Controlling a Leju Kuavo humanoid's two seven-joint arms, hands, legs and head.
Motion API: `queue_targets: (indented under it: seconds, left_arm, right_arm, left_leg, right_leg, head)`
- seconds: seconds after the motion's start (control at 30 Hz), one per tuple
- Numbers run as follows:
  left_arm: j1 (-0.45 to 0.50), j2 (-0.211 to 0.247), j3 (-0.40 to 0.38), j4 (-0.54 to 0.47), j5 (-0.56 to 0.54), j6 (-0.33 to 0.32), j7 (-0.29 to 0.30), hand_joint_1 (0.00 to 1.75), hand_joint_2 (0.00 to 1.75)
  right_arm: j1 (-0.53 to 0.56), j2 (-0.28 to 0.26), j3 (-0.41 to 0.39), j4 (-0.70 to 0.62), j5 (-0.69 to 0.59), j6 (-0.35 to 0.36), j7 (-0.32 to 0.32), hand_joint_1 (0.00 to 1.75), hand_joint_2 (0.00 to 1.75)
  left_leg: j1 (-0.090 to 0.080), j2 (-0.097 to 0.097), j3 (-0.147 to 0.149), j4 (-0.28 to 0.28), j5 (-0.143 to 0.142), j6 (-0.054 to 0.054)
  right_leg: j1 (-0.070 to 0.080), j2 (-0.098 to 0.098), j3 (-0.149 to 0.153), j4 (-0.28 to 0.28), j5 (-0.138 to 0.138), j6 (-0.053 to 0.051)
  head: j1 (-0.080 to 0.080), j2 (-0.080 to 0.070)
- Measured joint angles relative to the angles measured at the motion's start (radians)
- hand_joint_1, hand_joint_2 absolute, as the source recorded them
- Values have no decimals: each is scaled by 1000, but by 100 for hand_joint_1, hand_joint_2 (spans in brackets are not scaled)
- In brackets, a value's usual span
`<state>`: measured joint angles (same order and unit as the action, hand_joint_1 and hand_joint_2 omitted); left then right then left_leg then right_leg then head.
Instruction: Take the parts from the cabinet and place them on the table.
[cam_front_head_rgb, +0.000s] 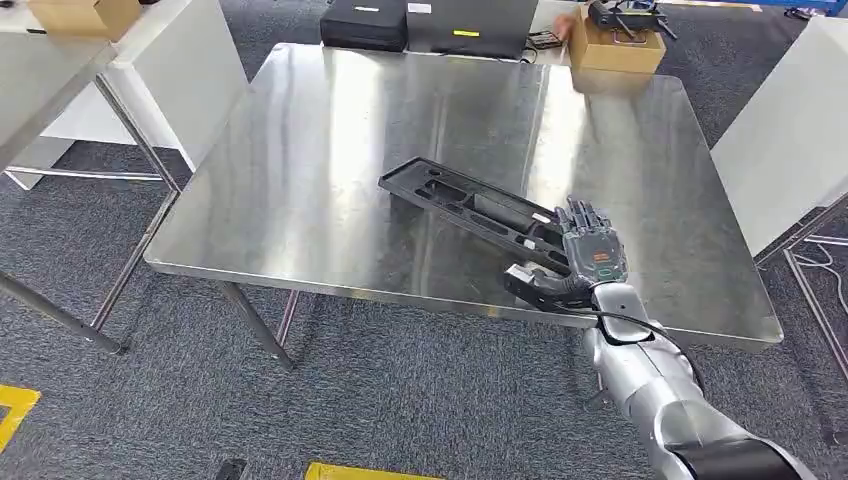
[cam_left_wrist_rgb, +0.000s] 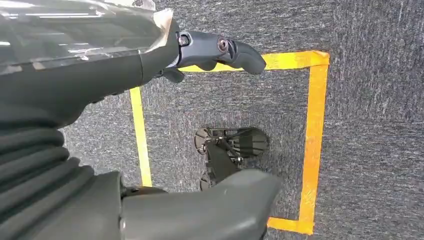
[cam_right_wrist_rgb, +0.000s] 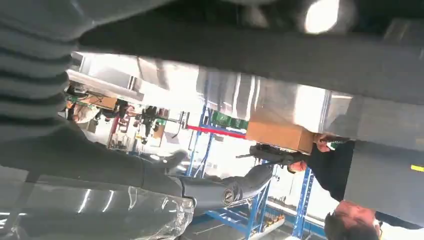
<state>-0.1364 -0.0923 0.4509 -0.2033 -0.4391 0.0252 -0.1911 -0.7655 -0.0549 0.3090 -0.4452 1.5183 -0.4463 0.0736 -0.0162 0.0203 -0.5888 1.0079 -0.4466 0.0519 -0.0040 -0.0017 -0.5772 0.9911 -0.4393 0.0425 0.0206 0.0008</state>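
The right hand (cam_front_head_rgb: 590, 255) lies on the near end of a long black moulded part (cam_front_head_rgb: 470, 208), dark fingers (cam_front_head_rgb: 583, 215) stretched over its top and the thumb tucked under its near end, but the hand is open, not closed on it. The part lies flat on the steel table (cam_front_head_rgb: 300, 180), running diagonally from near the table's middle towards the front right edge, where the hand is. The silver right arm (cam_front_head_rgb: 660, 400) comes up from below that corner.

Past the far edge stand a cardboard box (cam_front_head_rgb: 612, 50) and dark cases (cam_front_head_rgb: 365, 25), one with a small yellow label too small to read.

The left hand (cam_left_wrist_rgb: 210, 55) hangs over grey carpet marked with yellow tape (cam_left_wrist_rgb: 315, 140), its fingers apart and nothing in them.
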Motion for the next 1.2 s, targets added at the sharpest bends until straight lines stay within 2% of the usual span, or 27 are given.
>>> queue_targets:
  seconds: [0.33,0.63,0.8,0.9,1.03,1.13,1.2]
  left_arm:
    - [0,2,0,0,-2,-20,3,0,0]
    - [7,9,9,0,-10,-37,3,0,0]
    - [12,9,21,0,-18,-37,3,0,0]
    - [15,9,30,0,-23,-35,1,0,0]
    - [19,8,37,0,-26,-33,0,0,0]
    - [26,8,51,0,-26,-27,-8,0,0]
    - [30,8,58,0,-25,-25,-13,0,0]
  right_arm:
    - [8,-7,-5,0,-30,0,-7,0,0]
    - [29,-32,-31,-23,-100,19,-63,0,0]
    - [52,-41,-52,-76,-207,-16,-148,0,0]
    - [97,-40,-72,-191,-332,-30,-218,0,0]
    - [174,-38,-91,-383,-469,-30,-280,0,0]
    - [261,-35,-108,-600,-590,-26,-323,0,0]
    - [302,-35,-115,-706,-612,-21,-330,0,0]
  left_leg:
    - [0,0,0,0,0,0]
    - [0,0,0,0,0,0]
    - [0,0,0,0,0,0]
    - [0,0,0,0,0,0]
    - [0,0,0,0,0,0]
    - [0,0,0,0,-1,0]
    - [0,0,0,0,-1,0]
  right_leg:
    - [0,0,0,0,0,0]
    - [0,0,0,0,0,0]
    - [0,0,0,0,0,0]
    - [0,0,0,0,0,0]
    - [0,0,0,0,0,0]
    - [0,0,0,0,-1,0]
    - [0,0,-1,0,-1,0]
  head:
    - [0,0]
    - [0,0]
    - [0,0]
    - [0,0]
    - [0,0]
    - [0,0]
    - [0,0]
